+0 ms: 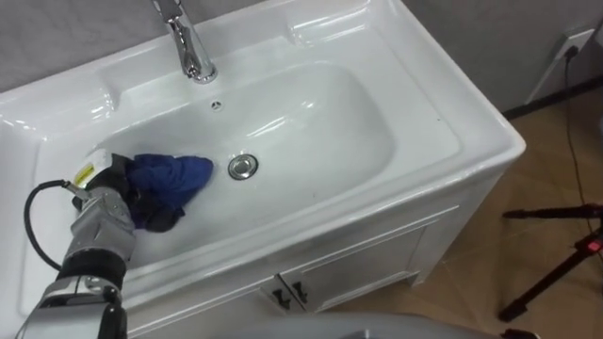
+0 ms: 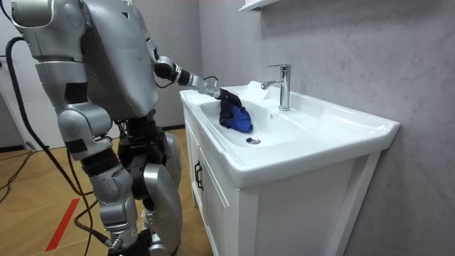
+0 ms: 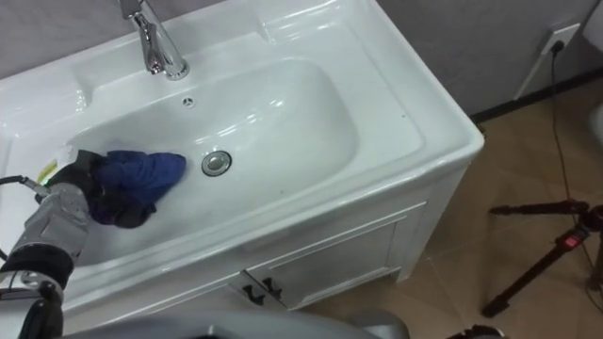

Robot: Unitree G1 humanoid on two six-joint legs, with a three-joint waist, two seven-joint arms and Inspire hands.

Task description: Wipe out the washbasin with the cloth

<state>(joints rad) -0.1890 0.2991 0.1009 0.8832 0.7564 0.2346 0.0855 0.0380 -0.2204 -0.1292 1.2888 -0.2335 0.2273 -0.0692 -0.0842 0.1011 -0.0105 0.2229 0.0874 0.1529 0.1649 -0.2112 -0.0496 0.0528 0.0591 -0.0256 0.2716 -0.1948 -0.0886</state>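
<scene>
A blue cloth lies bunched on the left slope of the white basin, just left of the metal drain. My left hand comes in from the lower left, its dark fingers curled into the cloth's left side. In the room view I stand at the front of the vanity, left arm stretched out over the bowl to the cloth. My right hand hangs low at my side there.
A chrome faucet stands at the back rim, with a small overflow hole below it. Cabinet doors sit under the basin. A black tripod and a cable lie on the wooden floor to the right.
</scene>
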